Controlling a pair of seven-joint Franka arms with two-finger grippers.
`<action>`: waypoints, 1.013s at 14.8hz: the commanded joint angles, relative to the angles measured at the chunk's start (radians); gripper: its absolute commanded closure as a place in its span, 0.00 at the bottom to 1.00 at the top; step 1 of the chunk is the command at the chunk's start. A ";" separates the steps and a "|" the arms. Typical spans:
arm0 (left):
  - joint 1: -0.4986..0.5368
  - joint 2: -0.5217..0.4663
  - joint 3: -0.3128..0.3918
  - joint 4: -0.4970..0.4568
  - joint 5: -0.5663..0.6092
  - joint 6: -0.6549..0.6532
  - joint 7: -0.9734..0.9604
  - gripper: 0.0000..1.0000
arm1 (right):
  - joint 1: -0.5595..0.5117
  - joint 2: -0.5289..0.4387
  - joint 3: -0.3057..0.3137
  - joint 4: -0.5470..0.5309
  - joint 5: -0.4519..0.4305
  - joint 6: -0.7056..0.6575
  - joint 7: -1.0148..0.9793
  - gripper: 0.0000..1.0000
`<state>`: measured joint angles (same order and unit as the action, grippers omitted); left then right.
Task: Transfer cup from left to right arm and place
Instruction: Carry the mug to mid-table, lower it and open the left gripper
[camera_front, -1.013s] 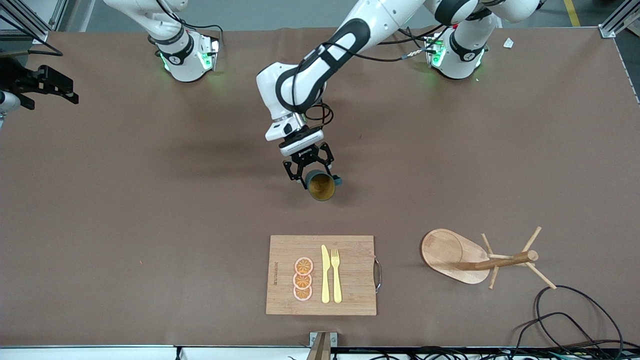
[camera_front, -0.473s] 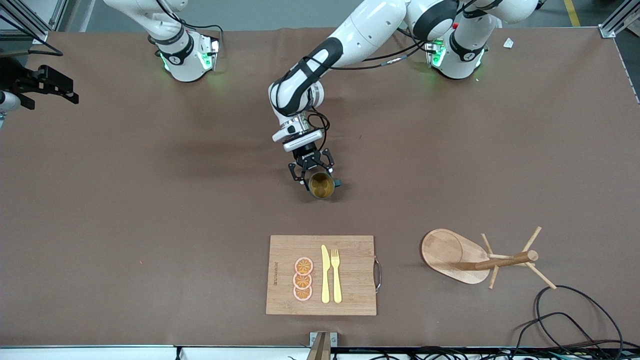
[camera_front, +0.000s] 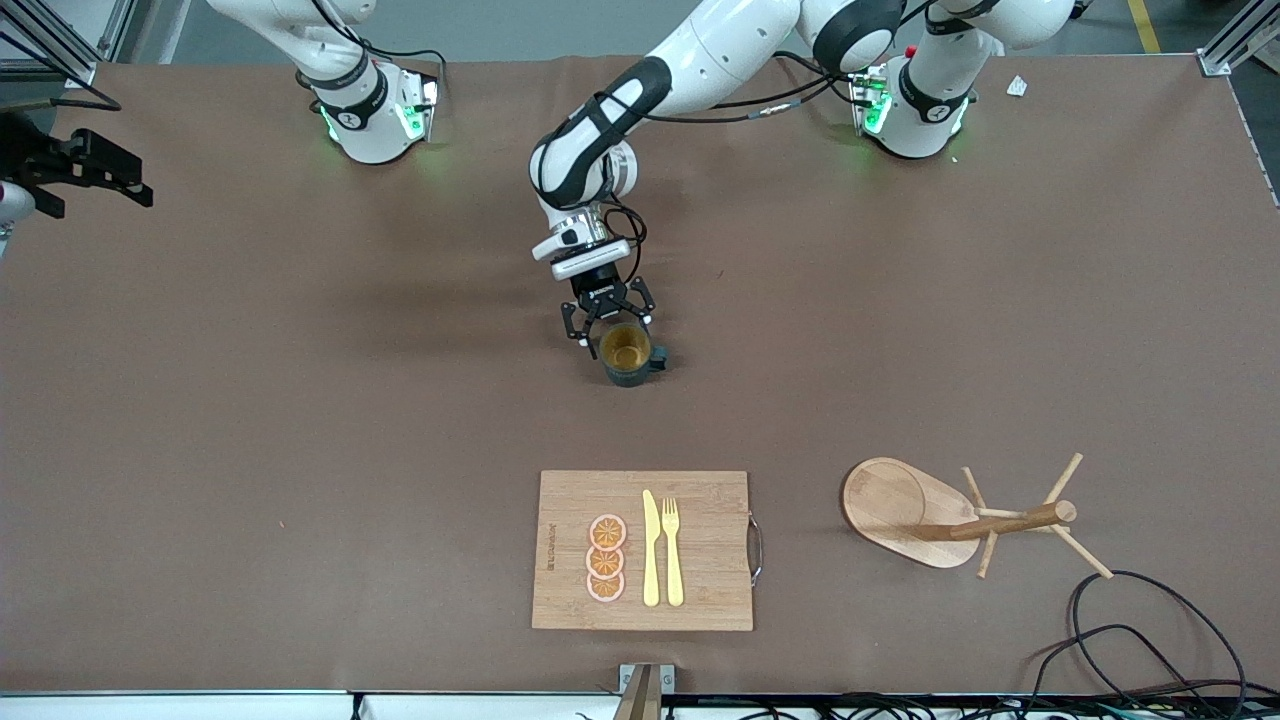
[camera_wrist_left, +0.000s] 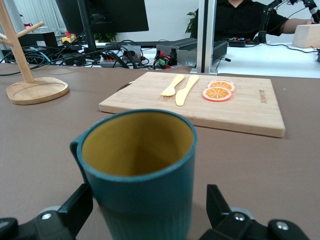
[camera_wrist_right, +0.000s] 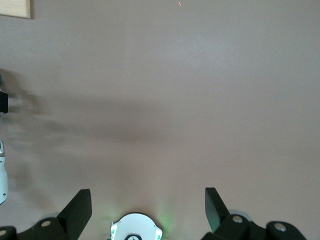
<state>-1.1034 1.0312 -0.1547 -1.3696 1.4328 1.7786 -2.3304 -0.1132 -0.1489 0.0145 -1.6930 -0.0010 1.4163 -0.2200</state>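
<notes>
Even, bright overhead light falls on the matte brown worktop (camera_front: 300, 420), without glare. Soft, diffuse shadows spread under the left arm. Green lamps glow at both bases. In the left wrist view, the background looks washed out and bright.

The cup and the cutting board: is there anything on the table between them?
No. Between the cup and the cutting board lies only bare brown table, as front and left wrist views show.

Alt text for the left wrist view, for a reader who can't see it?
A teal cup stands upright on the brown table between the left gripper's open jaws. A cutting board carries a knife, a fork and orange slices; a wooden rack stands beside the board.
</notes>
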 joint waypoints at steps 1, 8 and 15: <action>-0.032 -0.002 -0.002 0.011 -0.040 -0.025 0.005 0.00 | -0.060 0.022 0.007 0.016 -0.001 -0.028 -0.055 0.00; -0.055 -0.195 -0.005 0.023 -0.409 -0.041 0.147 0.00 | -0.071 0.031 0.007 0.016 0.012 -0.022 -0.056 0.00; 0.224 -0.572 0.001 0.032 -0.826 -0.030 0.636 0.00 | -0.120 0.029 0.005 -0.051 0.186 -0.004 0.124 0.00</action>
<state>-0.9816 0.5718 -0.1411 -1.2956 0.7108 1.7376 -1.8276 -0.1930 -0.1181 0.0113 -1.7104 0.1116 1.3982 -0.1872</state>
